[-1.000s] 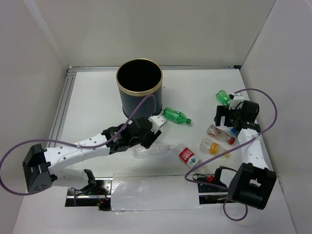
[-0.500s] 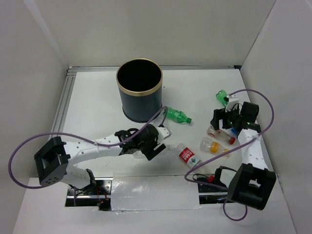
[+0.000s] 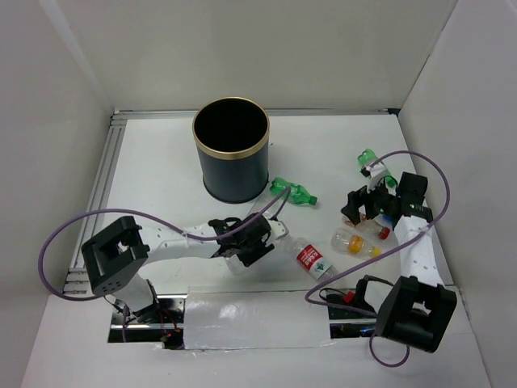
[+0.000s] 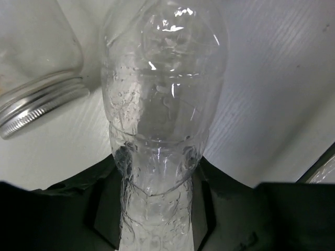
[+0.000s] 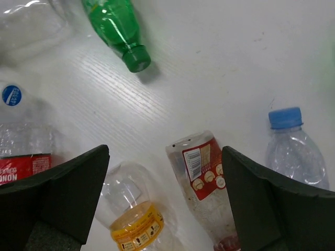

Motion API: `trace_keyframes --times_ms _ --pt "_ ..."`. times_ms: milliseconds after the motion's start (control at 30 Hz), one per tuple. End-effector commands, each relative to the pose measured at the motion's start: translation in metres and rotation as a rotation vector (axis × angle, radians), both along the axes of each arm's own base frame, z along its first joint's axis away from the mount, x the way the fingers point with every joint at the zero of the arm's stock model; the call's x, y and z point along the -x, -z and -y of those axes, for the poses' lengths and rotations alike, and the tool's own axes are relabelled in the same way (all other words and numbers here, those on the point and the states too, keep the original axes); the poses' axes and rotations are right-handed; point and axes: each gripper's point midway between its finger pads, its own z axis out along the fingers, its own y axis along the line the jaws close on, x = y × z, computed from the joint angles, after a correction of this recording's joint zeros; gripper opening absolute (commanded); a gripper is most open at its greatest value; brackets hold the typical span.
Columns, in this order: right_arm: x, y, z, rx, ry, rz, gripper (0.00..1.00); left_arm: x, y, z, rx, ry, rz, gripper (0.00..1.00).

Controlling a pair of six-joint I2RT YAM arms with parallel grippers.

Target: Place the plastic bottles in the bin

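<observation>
Left gripper [image 3: 257, 241]: low over the white table [image 3: 161, 186], near its middle. Jaws drawn in on a clear bottle, dark pads against both sides of its narrow waist in the wrist view.
Clear bottle [image 4: 162, 94]: crumpled, lying flat, wide body pointing away from the wrist camera. From overhead it is mostly hidden under the gripper.
Left arm: stretched low across the near part of the table, purple cable [image 3: 60, 234] looping off it.
Right gripper [image 5: 165, 151]: spread wide, holding nothing, hovering above a cluster of bottles on the right side of the table.
Below it: red-cap bottle [image 5: 201, 172] lying about midway between the fingers. Yellow-banded bottle [image 5: 133, 222] just beside it on the near side. Blue-cap bottle [image 5: 293, 146] beside it on the other side, by one finger.
Further out: red-label bottle [image 3: 311, 257] lying between the two grippers. Green bottle [image 3: 292, 192] lying with its base just beside the foot of the bin. Second green bottle [image 3: 369, 159] beyond the right gripper.
Bin [image 3: 234, 178]: upright at far centre, gold rim, well apart from both grippers. Every bottle in view lies on the table outside it.
</observation>
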Motion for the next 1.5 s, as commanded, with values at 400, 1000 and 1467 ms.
trace_keyframes --times_ms 400,1000,1467 --pt "0.06 -0.005 -0.043 0.145 -0.624 0.174 0.72 -0.091 -0.322 0.009 0.652 -0.258 0.418 0.0" --pt "0.103 0.036 -0.029 0.326 -0.814 0.082 0.84 -0.304 -0.315 -0.118 0.726 -0.958 0.682 0.39" --pt "0.077 0.091 -0.008 0.346 -0.74 0.001 0.9 -0.189 -0.303 -0.059 0.61 -0.517 0.605 0.99"
